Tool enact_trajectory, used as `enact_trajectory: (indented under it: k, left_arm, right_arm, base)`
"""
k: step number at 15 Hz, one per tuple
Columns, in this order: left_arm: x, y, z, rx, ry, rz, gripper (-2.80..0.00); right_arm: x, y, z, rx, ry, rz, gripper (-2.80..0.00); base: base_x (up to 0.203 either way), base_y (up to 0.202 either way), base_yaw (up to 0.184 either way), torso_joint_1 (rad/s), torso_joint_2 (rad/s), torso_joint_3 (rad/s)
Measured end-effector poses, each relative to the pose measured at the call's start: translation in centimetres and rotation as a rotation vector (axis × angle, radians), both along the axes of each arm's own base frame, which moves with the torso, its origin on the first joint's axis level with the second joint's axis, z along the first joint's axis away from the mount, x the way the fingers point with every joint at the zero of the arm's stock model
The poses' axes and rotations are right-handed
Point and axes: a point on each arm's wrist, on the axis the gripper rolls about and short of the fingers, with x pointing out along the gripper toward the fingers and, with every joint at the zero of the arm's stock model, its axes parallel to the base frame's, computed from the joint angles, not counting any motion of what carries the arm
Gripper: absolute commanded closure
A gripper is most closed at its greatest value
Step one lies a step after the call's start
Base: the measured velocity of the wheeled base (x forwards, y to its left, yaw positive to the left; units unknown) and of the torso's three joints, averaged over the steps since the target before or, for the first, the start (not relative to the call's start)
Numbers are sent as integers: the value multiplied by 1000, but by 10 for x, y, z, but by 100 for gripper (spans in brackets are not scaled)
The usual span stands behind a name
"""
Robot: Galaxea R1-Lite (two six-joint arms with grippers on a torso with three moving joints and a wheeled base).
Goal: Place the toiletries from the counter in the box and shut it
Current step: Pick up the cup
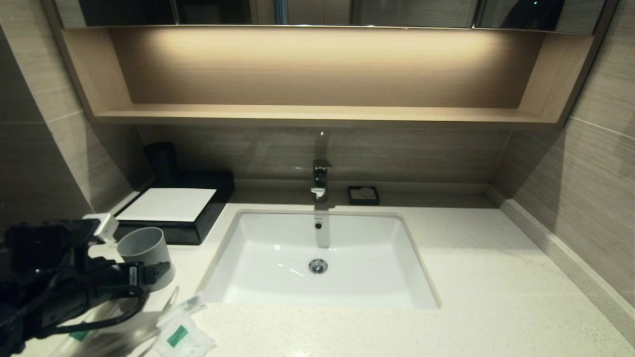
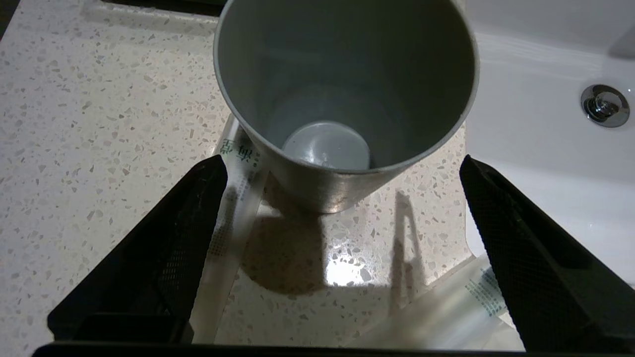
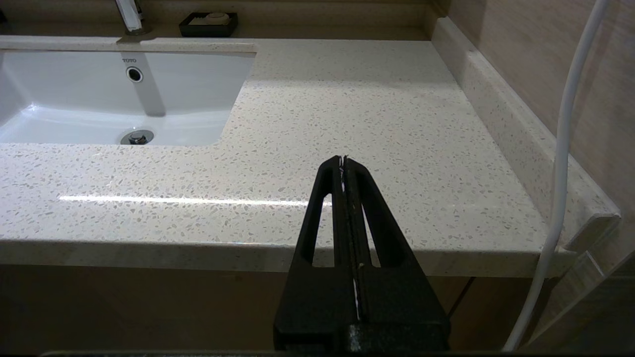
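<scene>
The toiletries lie on the counter (image 1: 471,277) at its front left. The white sachet (image 1: 183,338) has a green label, and a clear-wrapped stick (image 1: 184,303) lies just behind it. Another green label (image 1: 79,335) shows under my left arm. My left gripper (image 1: 149,273) is open and empty above them, right beside the grey cup (image 1: 145,248). In the left wrist view the gripper (image 2: 343,163) has its fingers (image 2: 163,258) spread wide. One stick (image 2: 233,218) lies by one finger and a second wrapped item (image 2: 461,307) by the other. The black box (image 1: 171,206) stands open behind the cup. My right gripper (image 3: 343,158) is shut and empty.
The white sink basin (image 1: 258,277) with tap (image 1: 320,181) sits mid-counter. A small black soap dish (image 1: 363,195) stands behind it. A dark cylinder (image 1: 161,159) stands behind the box. A wooden shelf (image 1: 317,114) hangs above. My right gripper hovers at the counter's front right edge (image 3: 248,243).
</scene>
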Motion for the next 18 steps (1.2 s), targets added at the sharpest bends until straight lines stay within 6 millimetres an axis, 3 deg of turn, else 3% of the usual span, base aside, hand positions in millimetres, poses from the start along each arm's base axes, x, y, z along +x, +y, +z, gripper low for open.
enact_trajectory:
  k: [18]
  left_arm:
    - [8,-2,-11,-8,-45,-11,-280]
  right_arm:
    - [0,0,0,1,0,0,0]
  base:
    - [0,0,0,0,0,0]
